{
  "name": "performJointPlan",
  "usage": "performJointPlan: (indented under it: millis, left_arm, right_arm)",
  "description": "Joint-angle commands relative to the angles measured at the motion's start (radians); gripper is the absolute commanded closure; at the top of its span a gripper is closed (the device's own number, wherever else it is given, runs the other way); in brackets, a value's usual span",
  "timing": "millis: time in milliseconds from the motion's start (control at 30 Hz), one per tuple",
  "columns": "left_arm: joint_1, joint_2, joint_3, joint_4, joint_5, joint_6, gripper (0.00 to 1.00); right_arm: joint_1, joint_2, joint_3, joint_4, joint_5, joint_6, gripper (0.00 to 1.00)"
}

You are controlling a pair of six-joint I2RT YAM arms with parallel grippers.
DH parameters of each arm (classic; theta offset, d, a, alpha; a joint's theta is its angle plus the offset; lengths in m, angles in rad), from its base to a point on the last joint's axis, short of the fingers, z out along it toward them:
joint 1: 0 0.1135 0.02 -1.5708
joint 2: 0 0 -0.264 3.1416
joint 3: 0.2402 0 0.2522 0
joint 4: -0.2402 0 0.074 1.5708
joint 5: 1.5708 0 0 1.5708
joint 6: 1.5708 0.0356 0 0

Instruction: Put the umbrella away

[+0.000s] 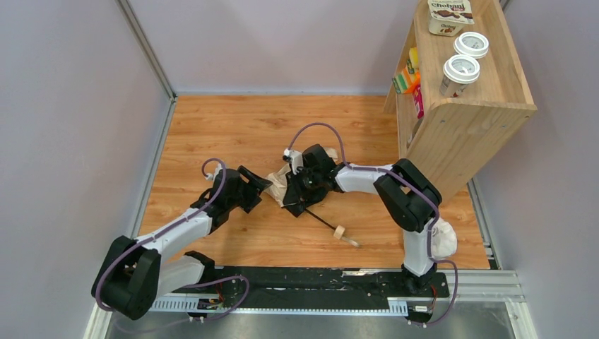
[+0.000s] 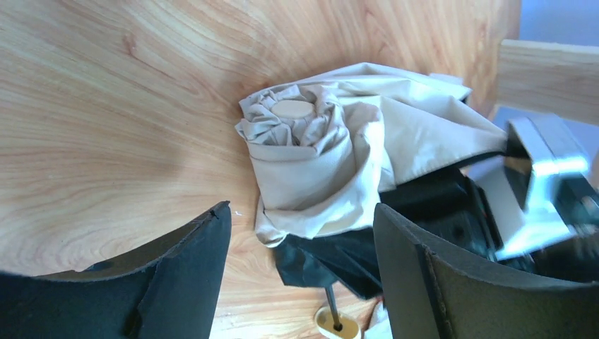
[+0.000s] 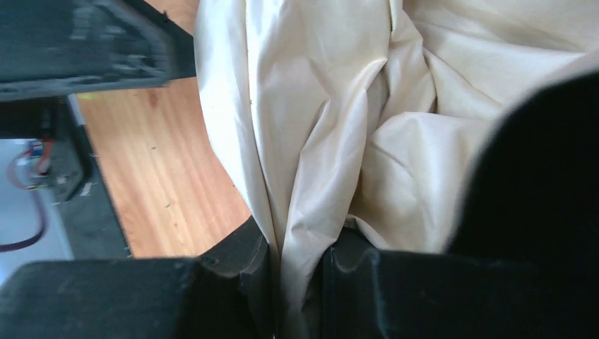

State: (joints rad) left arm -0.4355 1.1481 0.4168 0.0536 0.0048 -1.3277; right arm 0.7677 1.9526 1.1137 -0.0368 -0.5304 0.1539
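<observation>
The wooden counter [image 1: 212, 127] carries the umbrella [image 1: 281, 185], bunched at its middle, left of the wooden shelf [image 1: 466, 134]. The right gripper [image 3: 297, 261] pinches a fold of cream fabric. The left gripper [image 2: 300, 233] stands wide just beside the canopy, holding nothing. The umbrella's knob handle [image 1: 340, 232] lies nearer the arm bases.

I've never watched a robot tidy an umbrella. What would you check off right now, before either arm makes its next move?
1. Grip of the right arm: ok, its jaws pinch a fold of the umbrella.
2. Is the left arm free: ok, its jaws are open and empty, facing the rolled end.
3. Fabric wrapped neatly: not ok, it is loose and bunched.
4. Is the shaft pushed in: not ok, it sticks out to the wooden knob.
5. Knob clear of both arms: ok, it lies alone on the table.
6. Strap fastened: cannot tell.
</observation>
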Motion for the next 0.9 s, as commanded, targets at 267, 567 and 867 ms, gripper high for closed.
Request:
performJointPlan:
  millis: [267, 567, 867]
  left_arm:
    - [-0.014, 0.061, -0.01, 0.176, 0.061, -0.079, 0.2]
    - [-0.042, 0.17, 0.043, 0.328, 0.017, -0.025, 0.2]
    - [-0.062, 0.235, 0.142, 0.123, -0.065, -0.091, 0.19]
  right_arm:
    - [-0.148, 0.259, 0.011, -0.21, -0.344, 0.167, 1.0]
    - [-0.151, 0.285, 0.069, -0.256, -0.346, 0.148, 1.0]
    - [-0.151, 0.272, 0.097, -0.295, -0.329, 0.122, 1.0]
